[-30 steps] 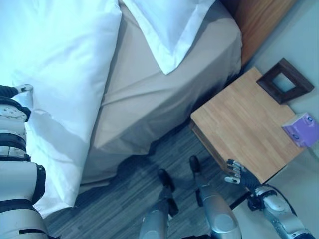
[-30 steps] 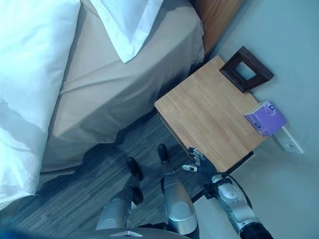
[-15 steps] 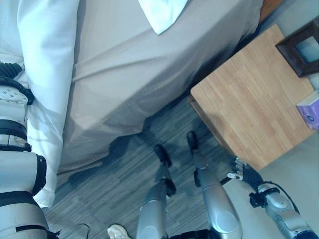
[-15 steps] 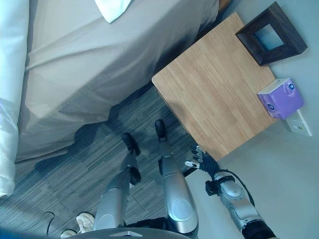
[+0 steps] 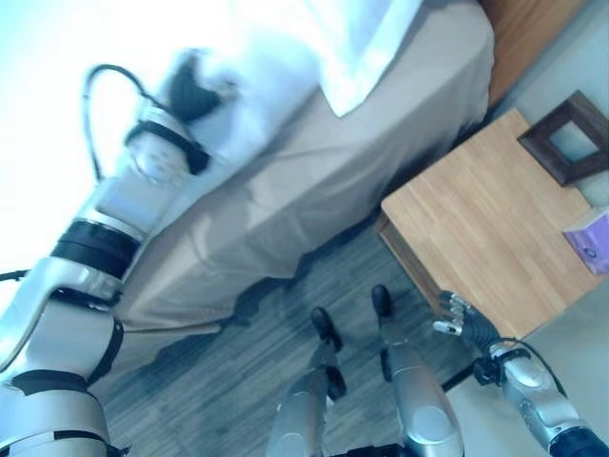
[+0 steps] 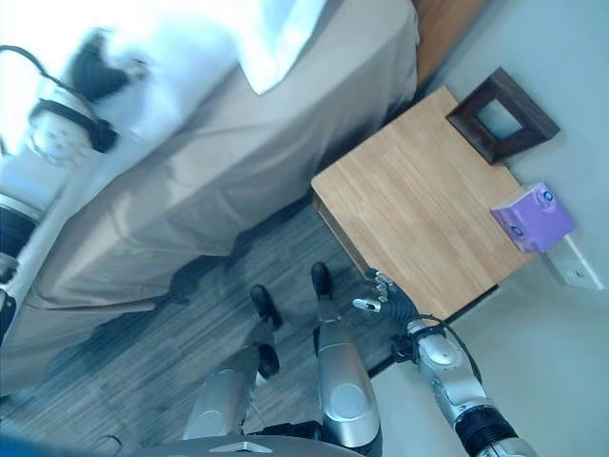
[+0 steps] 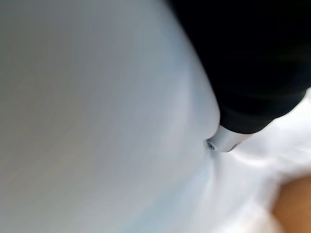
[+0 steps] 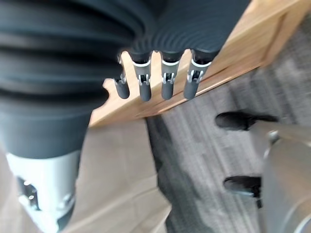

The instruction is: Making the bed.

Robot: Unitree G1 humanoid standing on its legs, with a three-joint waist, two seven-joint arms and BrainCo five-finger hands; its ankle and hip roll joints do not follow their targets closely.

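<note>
Reaching left hand (image 5: 190, 90): pressed into white duvet (image 5: 57, 86), upper left; grip unclear
Duvet edge: running diagonally across bed (image 5: 314, 181)
Right hand (image 8: 155, 80): fingers relaxed, holding nothing, beside nightstand (image 5: 476, 238)

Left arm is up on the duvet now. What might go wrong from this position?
The left robot hand is pressed into the white duvet, its fingers hidden, so the grip could be poor and the cloth may slip. The pillow lies close by and might be dragged along. The right robot hand hangs by the wooden nightstand edge and could knock it.
</note>
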